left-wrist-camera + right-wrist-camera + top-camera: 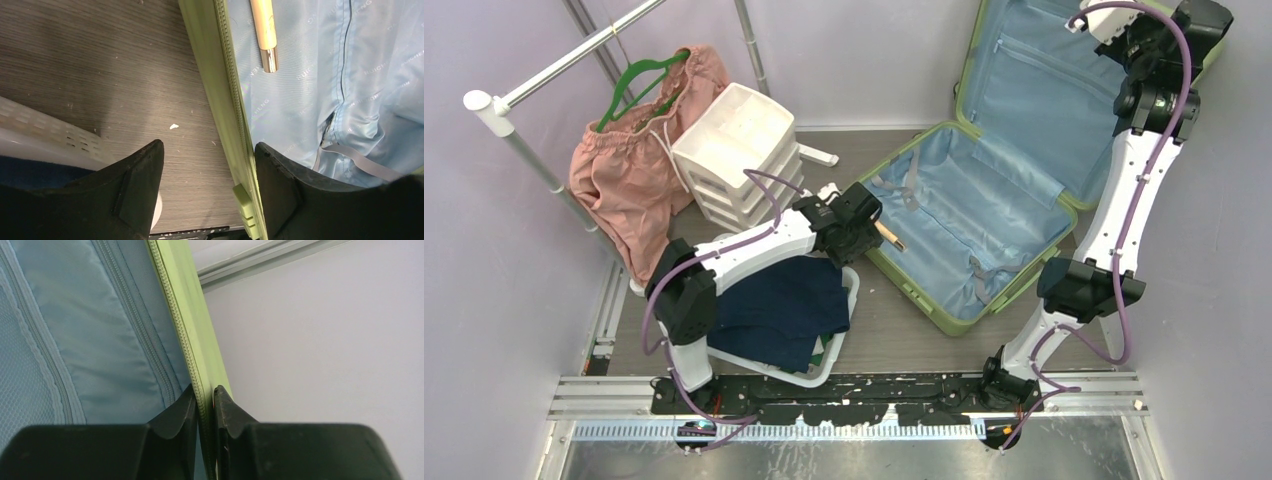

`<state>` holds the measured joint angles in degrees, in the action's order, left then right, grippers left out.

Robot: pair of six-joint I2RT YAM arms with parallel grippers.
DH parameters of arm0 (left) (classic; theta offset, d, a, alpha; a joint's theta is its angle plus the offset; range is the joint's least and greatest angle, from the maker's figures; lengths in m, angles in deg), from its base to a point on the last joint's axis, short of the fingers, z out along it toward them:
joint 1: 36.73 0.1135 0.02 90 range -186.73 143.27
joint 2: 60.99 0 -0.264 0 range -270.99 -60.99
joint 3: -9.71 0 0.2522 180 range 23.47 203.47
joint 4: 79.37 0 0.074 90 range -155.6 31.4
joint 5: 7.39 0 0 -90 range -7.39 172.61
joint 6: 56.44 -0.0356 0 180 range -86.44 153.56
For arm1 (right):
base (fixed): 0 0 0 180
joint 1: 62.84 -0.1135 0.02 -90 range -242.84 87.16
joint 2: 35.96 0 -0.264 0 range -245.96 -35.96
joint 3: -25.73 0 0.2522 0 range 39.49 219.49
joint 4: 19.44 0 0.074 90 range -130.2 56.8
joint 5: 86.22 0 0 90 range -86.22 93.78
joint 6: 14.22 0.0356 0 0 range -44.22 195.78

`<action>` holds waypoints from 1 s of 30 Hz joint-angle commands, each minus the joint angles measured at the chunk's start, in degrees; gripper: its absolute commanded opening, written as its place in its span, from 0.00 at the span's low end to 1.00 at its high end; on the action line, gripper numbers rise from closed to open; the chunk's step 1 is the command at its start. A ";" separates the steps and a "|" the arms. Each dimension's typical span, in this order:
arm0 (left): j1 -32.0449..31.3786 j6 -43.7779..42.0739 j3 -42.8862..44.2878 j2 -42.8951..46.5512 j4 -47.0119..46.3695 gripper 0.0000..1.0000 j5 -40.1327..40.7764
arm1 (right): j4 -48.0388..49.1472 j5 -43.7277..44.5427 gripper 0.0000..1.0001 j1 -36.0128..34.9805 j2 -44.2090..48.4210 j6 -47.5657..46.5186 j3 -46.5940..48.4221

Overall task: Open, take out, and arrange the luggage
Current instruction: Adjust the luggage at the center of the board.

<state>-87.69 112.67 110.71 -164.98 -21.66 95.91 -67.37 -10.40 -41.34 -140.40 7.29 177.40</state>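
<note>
Pinching the upright lid rim of the luggage [192, 315] between the almost-closed right tool [204, 392], blue lining [100, 340] just left of it. Hovering with the left tool [209, 150] wide open and empty, lower shell rim between its fingers [135, 195], wooden stick [265, 30] beyond on the lining

The left arm [744, 245] bends low toward the middle, its left gripper [207, 150] pointing down with jaws spread wide. The right arm [1124, 200] reaches far and right, its right gripper [204, 395] pinched tight on the rim of the luggage [186, 315].
</note>
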 commanded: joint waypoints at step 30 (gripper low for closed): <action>9.94 -22.02 25.88 -16.87 -2.61 0.00 -8.55 | 8.73 -4.46 0.08 0.12 17.16 10.13 -8.64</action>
<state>-78.82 100.41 128.02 -179.69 -17.31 90.06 -68.03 -13.57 -41.06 -127.44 11.31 166.03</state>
